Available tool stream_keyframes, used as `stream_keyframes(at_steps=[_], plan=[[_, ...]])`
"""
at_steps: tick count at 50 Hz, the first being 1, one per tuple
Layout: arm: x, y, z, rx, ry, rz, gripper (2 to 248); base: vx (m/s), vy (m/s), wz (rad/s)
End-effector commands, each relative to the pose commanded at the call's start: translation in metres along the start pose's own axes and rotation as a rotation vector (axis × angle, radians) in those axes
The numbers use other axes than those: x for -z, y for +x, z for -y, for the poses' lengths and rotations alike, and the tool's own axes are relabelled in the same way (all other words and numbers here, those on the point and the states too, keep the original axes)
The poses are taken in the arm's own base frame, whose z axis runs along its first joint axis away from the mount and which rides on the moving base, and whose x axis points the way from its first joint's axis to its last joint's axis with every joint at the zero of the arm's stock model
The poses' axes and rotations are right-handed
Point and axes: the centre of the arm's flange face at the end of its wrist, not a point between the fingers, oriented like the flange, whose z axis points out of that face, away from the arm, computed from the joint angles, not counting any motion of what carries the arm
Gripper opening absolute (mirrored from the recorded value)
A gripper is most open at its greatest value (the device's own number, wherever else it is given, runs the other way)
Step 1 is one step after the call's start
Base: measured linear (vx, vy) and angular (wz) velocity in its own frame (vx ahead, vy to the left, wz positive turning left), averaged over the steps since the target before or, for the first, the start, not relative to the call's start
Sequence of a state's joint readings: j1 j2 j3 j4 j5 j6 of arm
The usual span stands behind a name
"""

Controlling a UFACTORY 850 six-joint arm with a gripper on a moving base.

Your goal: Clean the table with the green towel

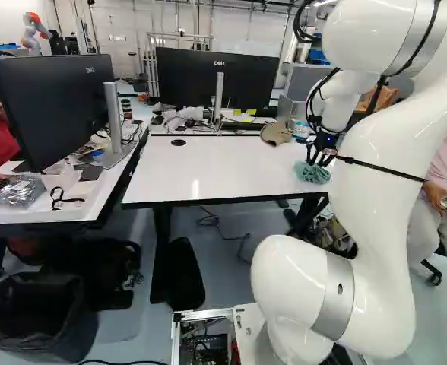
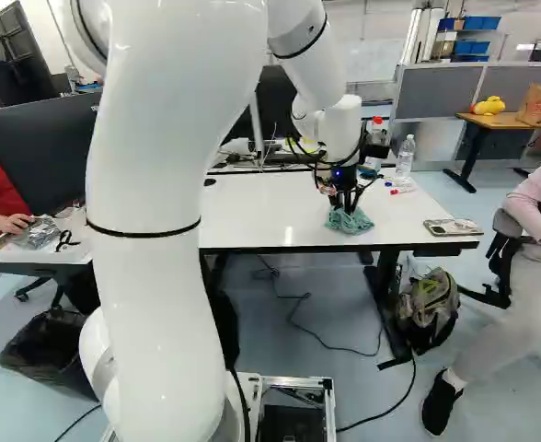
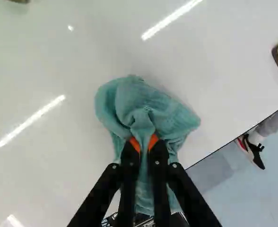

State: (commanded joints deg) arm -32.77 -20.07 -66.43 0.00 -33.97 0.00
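In the right base view the black gripper (image 2: 346, 195) points down at the table's near part, with the green towel (image 2: 350, 220) bunched beneath it. The wrist view shows the gripper (image 3: 144, 143) with its orange pads pinching a fold of the green towel (image 3: 148, 109) from both sides. The crumpled cloth rests on the white table (image 3: 49, 156), spreading ahead of and under the fingers, close to the table's edge. In the left base view the white table (image 1: 208, 163) lies ahead, the towel at its right side.
A cap (image 1: 276, 133), a bottle (image 2: 406, 156) and markers (image 2: 402, 190) stand or lie beyond the towel. Right of it lies a tray-like case (image 2: 452, 226). Monitors (image 1: 217, 78) stand behind. A seated person is right of the table; a backpack (image 2: 429, 308) is below. Another robot (image 1: 34, 32) stands far back.
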Motion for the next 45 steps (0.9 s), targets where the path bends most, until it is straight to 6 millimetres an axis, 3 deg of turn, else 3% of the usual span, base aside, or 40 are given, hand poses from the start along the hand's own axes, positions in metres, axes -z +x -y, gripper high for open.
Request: stream_keyframes(at_steps=[18,45], plan=[[0.005,-0.025,-0.015,-0.028,-0.006,0.016,38,0.000,0.000,0.000],[0.001,-0.005,-0.062,-0.108,-0.024,0.001,38,0.000,0.001,0.005]])
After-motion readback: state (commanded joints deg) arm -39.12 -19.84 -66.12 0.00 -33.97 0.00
